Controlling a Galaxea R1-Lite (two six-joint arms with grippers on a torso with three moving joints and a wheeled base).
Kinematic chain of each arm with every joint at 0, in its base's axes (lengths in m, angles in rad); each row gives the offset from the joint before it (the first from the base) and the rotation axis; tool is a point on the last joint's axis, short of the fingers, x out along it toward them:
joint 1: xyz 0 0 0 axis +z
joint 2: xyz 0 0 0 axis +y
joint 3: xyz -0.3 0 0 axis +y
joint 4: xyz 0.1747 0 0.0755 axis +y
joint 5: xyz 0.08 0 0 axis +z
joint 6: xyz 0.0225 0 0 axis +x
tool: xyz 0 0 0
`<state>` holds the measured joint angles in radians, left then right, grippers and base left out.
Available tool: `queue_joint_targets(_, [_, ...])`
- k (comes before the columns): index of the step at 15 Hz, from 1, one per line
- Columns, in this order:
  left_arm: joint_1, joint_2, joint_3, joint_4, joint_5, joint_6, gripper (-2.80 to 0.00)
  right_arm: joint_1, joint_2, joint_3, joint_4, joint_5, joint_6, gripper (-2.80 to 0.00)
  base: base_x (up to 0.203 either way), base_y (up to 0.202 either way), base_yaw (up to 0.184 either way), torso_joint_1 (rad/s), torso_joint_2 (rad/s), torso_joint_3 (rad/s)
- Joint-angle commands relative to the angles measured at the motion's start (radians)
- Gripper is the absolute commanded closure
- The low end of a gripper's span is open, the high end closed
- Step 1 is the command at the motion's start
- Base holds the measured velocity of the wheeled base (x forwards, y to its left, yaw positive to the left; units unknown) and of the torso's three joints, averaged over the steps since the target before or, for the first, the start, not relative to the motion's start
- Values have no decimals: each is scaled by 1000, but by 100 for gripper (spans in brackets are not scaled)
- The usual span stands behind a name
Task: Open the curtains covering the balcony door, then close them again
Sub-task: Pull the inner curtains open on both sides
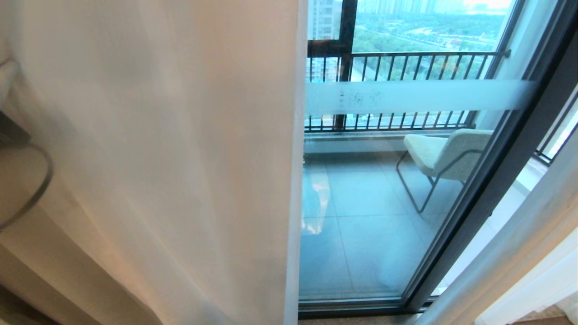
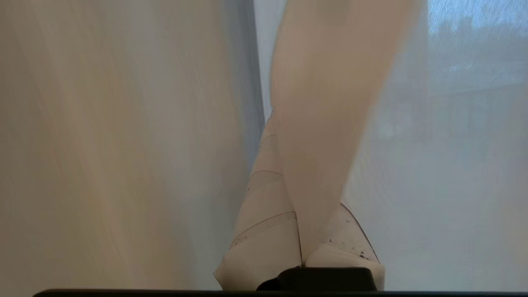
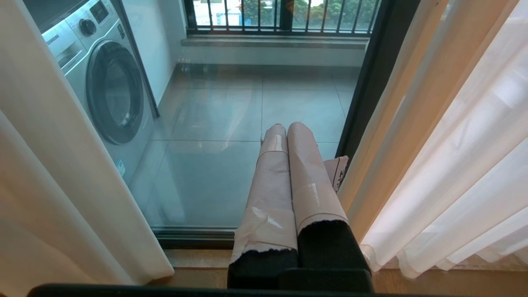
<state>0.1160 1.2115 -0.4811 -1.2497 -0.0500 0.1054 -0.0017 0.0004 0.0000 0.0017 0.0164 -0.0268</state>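
Left gripper [image 2: 288, 198]: the taped fingers are pressed together with a fold of the sheer curtain [image 2: 326, 103] pinched between them; the fabric rises out of the tips as a gathered strip. More of the same cloth hangs on both sides of the gripper, so the arm sits inside the folds. In the head view the arm is not directly visible; only a dark shape and a curved cable [image 1: 31, 189] show dimly through the cloth at the far left.

Right gripper [image 3: 288, 165]: fingers together, holding nothing, parked low and pointing at the glass near the floor track. Not touching any cloth.

Curtains: the left panel [image 1: 158, 158] covers the left half of the head view, its free vertical edge near the middle of the picture. A second white panel [image 1: 510, 253] is bunched at the lower right. Between them the balcony door [image 1: 361, 225] is bare: glass with a frosted band [image 1: 415, 97], dark frame [image 1: 492, 180], a chair [image 1: 445, 153] and railing [image 1: 406, 58] beyond. The right wrist view also shows a washing machine [image 3: 107, 90] behind the glass.

Judgement: the door is partly uncovered and the left panel is gripped, so a drag is in hand; whether this is the opening or the closing pull I cannot tell.

Next move calls for: keeping the pinch firm, travelling sideways along the track line, not downward, so the cloth slides on its rail rather than tugging loose.
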Motion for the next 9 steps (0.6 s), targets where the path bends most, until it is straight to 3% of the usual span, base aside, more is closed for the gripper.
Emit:
queue_joint_targets(1, [-1, -37, -35, 47, -8, 17, 0, 0, 0, 0, 0, 0, -1, 0, 0, 0, 0, 0, 0, 0])
queue_joint_targets(4, [-1, -76, -52, 159, -11, 34, 0, 0, 0, 0, 0, 0, -1, 0, 0, 0, 0, 0, 0, 0])
queue_joint_targets(9, [13, -76, -63, 232, 0, 17, 0, 0, 0, 0, 0, 0, -1, 0, 0, 0, 0, 0, 0, 0])
